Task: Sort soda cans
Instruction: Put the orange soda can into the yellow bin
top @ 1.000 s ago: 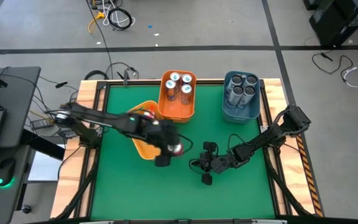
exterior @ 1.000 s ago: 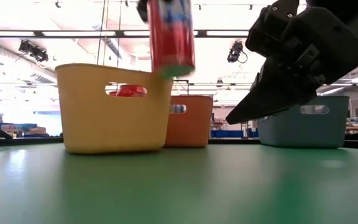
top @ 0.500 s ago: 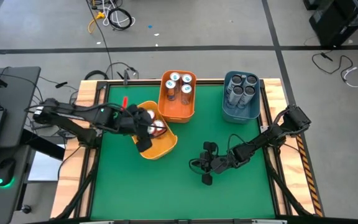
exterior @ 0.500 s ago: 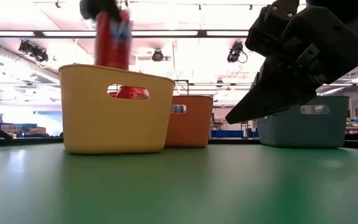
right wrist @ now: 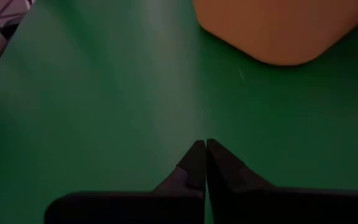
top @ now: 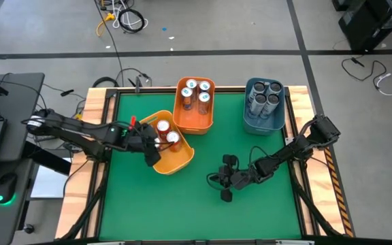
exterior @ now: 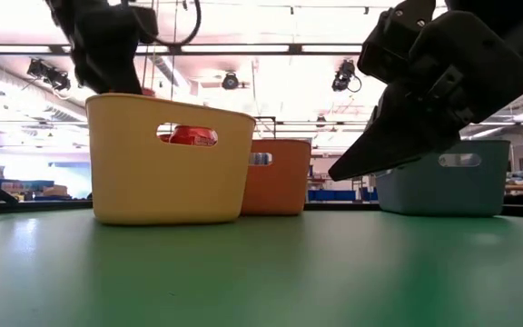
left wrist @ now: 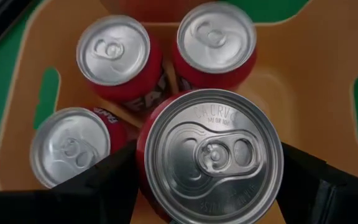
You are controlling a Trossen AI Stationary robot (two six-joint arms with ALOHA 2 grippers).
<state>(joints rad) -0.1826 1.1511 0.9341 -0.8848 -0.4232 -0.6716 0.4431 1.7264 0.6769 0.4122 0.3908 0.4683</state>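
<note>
the left gripper (left wrist: 213, 186) pinched a red soda can (left wrist: 213, 155) upright, its long axis vertical, directly above the free corner of the yellow bin (left wrist: 328, 68) beside three other red cans (left wrist: 114, 53). the right gripper (right wrist: 205, 163) waited mid-table, fingers pressed together.

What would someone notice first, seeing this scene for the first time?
Probably the red can held by the left gripper over the yellow bin, where three more red cans sit. Behind stand the orange bin and blue bin, each holding cans. The right gripper rests shut mid-table.
</note>
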